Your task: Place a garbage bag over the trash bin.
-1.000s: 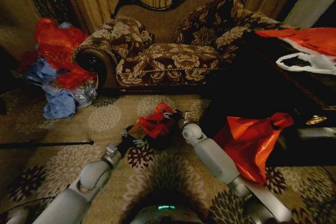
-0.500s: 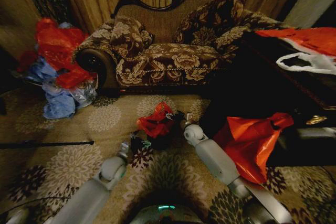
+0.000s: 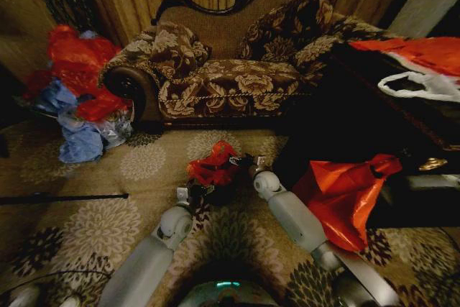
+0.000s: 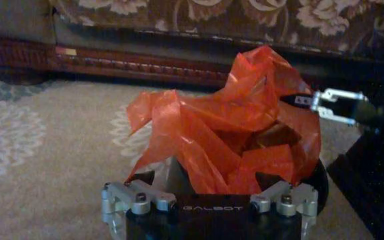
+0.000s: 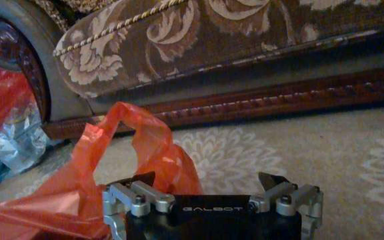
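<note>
Red bag (image 3: 213, 164): bunched on bin (image 3: 215, 192), I'd spread it evenly.
Left gripper (image 3: 195, 192): jaws apart, at rim.
Right gripper (image 3: 243, 160): jaws apart, by bag.

The trash bin (image 3: 219, 193) is almost wholly hidden under the crumpled garbage bag (image 3: 214, 165); only a dark sliver of its side shows. From the left wrist, the bag covers the bin's mouth, so whether its edge sits over the rim cannot be told. The left tool (image 4: 207, 181) is clear of the picture's edge in the head view. The right tool (image 5: 208, 182) is partly in front of red plastic.
</note>
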Robot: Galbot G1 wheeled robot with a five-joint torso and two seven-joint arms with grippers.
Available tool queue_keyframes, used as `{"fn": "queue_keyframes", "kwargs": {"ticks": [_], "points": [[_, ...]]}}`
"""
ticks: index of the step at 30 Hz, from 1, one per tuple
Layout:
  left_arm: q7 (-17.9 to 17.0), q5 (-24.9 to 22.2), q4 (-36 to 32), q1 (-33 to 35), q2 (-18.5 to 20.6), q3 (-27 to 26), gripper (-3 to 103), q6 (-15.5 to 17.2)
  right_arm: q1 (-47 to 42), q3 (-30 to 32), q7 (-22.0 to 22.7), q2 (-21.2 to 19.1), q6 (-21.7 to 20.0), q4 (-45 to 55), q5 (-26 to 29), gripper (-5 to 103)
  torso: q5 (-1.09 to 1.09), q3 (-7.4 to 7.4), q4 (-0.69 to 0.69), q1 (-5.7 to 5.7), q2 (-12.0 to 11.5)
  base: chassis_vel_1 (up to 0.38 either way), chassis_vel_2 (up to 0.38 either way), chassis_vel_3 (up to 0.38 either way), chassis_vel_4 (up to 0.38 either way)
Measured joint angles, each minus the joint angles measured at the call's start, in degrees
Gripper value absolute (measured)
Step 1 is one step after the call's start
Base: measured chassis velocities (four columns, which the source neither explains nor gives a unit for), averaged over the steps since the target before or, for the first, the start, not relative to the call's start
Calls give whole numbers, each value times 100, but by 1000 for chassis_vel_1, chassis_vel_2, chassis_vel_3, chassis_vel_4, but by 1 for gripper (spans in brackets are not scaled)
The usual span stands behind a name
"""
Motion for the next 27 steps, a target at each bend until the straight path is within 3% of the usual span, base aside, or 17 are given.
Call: {"fn": "queue_keyframes", "kwargs": {"ticks": [3,6,15,21,26,27], "points": [[-21,-122,0,0,-38,-30,100,-2,0,-11,-1,-11,-2,-18,-14,100,0,0,-1,0,0,0,0,0,0],[-54,-228,6,-20,-66,-74,88,12,0,-18,-1,-8,-2,-43,-33,100,0,0,-1,0,0,0,0,0,0],[-25,-242,19,-4,-50,-114,69,-104,-49,-31,10,15,-2,-53,-109,100,0,0,-1,0,0,0,0,0,0],[-5,-265,14,17,-87,-112,48,-125,-49,-41,50,84,2,-74,-155,100,0,0,-1,0,0,0,0,0,0],[-4,-272,5,10,-109,-107,41,-127,-40,-47,72,121,3,-91,-172,100,0,0,-1,0,0,0,0,0,0],[-3,-276,5,9,-111,-108,32,-130,-40,-51,77,123,5,-91,-179,100,0,0,-1,0,0,0,0,0,0]]}}
